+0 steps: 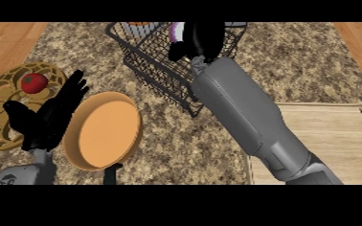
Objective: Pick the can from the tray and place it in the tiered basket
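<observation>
Basket: black wire, tiered, set on the granite counter at the upper centre of the head view; taken here as the landmark.

Right hand: black, on a grey forearm that runs down and to the right from the basket. The hand is placed over the basket's upper tier, with fingers curled downward round an object.

Can: only a purple and white sliver is seen, at the left edge of the right hand, above the basket's upper tier. The rest is hidden by the fingers. Whether it touches the wire cannot be told.

Pan: orange inside, black handle, laid on the counter below and left of the basket, apart from it.

Left hand: black, left of the basket and just beside the pan's left rim. Fingers are straight and spread, pointing up; nothing is held.

Tray: gold, ornate, far left of the basket, partly covered by the left hand.

Tomato: red, lying on the tray.

Orange item: seen at the basket's top edge; kind cannot be told.
</observation>
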`<state>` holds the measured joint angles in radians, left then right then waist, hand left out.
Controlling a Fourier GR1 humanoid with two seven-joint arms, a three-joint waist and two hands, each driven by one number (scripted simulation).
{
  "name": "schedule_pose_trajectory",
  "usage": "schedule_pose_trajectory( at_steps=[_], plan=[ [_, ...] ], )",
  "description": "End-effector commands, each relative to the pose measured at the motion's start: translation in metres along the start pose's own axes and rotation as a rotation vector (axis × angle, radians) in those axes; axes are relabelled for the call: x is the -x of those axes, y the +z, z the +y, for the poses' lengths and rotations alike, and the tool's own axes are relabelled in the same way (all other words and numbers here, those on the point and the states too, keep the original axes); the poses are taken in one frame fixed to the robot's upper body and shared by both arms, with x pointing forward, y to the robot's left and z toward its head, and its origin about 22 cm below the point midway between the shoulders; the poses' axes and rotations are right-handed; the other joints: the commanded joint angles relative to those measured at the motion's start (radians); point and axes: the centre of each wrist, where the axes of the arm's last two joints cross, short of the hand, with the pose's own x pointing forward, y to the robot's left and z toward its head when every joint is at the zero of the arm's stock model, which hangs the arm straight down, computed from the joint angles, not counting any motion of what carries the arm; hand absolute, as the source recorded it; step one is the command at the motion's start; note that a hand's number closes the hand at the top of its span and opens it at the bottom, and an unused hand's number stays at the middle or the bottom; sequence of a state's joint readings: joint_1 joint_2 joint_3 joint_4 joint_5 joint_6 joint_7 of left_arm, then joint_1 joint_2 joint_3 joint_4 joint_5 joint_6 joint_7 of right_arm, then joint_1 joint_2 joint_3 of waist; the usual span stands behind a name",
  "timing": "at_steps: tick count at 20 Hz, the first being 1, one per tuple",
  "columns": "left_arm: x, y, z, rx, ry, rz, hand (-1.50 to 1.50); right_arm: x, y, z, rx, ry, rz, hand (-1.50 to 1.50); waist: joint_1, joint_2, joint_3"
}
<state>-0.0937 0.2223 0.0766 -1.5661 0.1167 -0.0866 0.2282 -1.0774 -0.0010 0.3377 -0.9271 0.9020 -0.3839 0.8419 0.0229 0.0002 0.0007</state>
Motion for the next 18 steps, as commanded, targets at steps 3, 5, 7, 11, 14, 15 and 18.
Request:
schedule_pose_trajectory(
  at_steps=[3, 5, 7, 11, 14, 15, 18],
  plan=[
    [0.001, 0.005, -0.005, 0.017, -0.002, 0.005, 0.0, 0.004, -0.004, 0.018, 0.167, -0.101, 0.002, 1.5, 0.022, 0.008, -0.001],
    [0.009, -0.006, -0.013, 0.021, -0.011, -0.005, 0.0, 0.02, -0.012, 0.03, 0.156, -0.091, 0.001, -1.5, 0.02, 0.013, -0.001],
    [-0.002, -0.007, -0.008, 0.011, 0.006, 0.008, 0.0, -0.007, -0.026, 0.01, 0.131, -0.083, -0.01, -1.5, 0.017, 0.009, -0.001],
    [0.003, -0.014, -0.019, 0.014, -0.007, -0.004, 0.0, -0.008, -0.024, 0.019, 0.139, -0.057, -0.028, -1.5, 0.018, 0.01, -0.002],
    [0.0, -0.002, -0.006, 0.025, -0.02, -0.011, 0.0, 0.0, -0.033, 0.015, 0.172, -0.18, -0.01, -1.5, 0.022, 0.011, -0.001],
    [-0.024, -0.007, -0.028, 0.03, -0.007, -0.022, 0.0, -0.006, -0.034, 0.012, 0.172, -0.208, 0.003, -1.5, 0.03, 0.012, 0.0],
    [-0.002, -0.003, -0.021, 0.009, -0.004, 0.001, 0.0, -0.001, -0.034, 0.006, 0.211, -0.353, 0.053, -1.5, 0.011, 0.009, 0.0]
  ],
)
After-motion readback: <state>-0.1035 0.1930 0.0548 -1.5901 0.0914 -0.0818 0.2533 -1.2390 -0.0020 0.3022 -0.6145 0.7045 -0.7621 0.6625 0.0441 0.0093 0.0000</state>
